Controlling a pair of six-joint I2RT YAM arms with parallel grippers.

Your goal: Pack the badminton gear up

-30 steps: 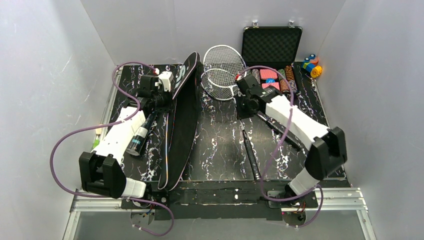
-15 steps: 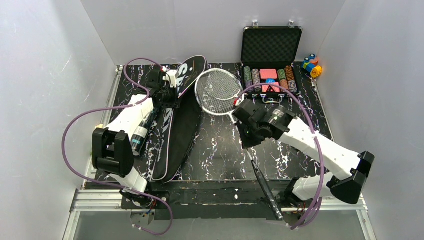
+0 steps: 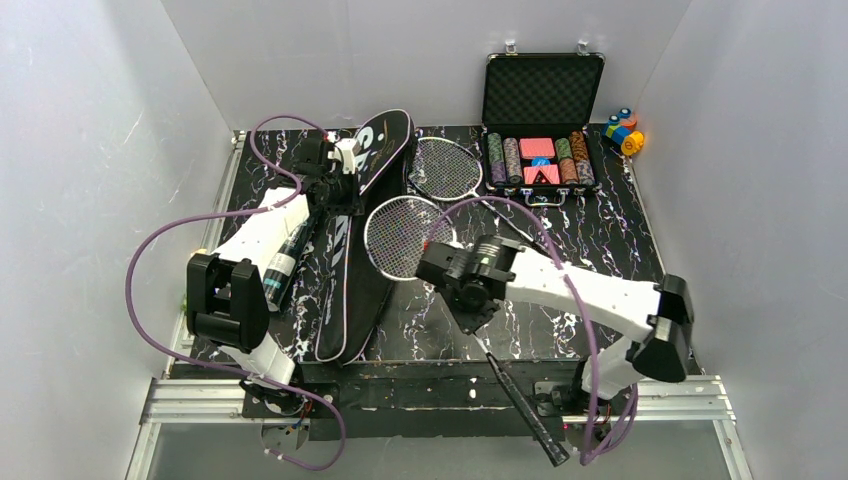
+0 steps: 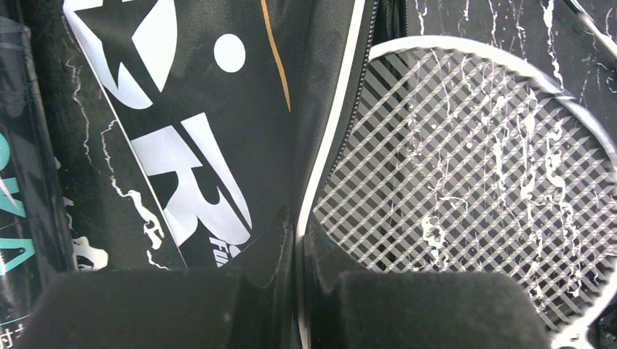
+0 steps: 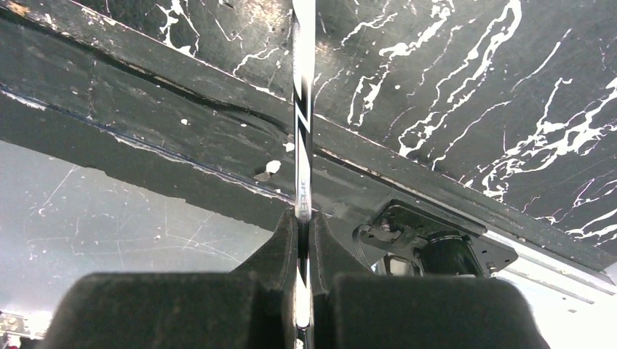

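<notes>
The left hand (image 4: 299, 236) was clamped tight on the white-piped edge of the SPORT bag (image 3: 360, 270), near the bag's wide end at the far left of the table (image 3: 610, 250). The bag ran lengthwise from the far edge to the near edge, with the black tube (image 3: 283, 262) just beside it on the left-edge side, under the left arm. The right hand (image 5: 302, 218) was closed on the thin shaft of a racket (image 3: 405, 237). The head of this racket was just beside the bag's right edge at mid-table, and its dark handle overhung the near edge. A second racket (image 3: 447, 168) lay near the far edge, between the bag and the open poker chip case (image 3: 543, 95) in the far right corner, with the coloured blocks (image 3: 622, 128) beside the case. Bare tabletop showed along the right edge.
</notes>
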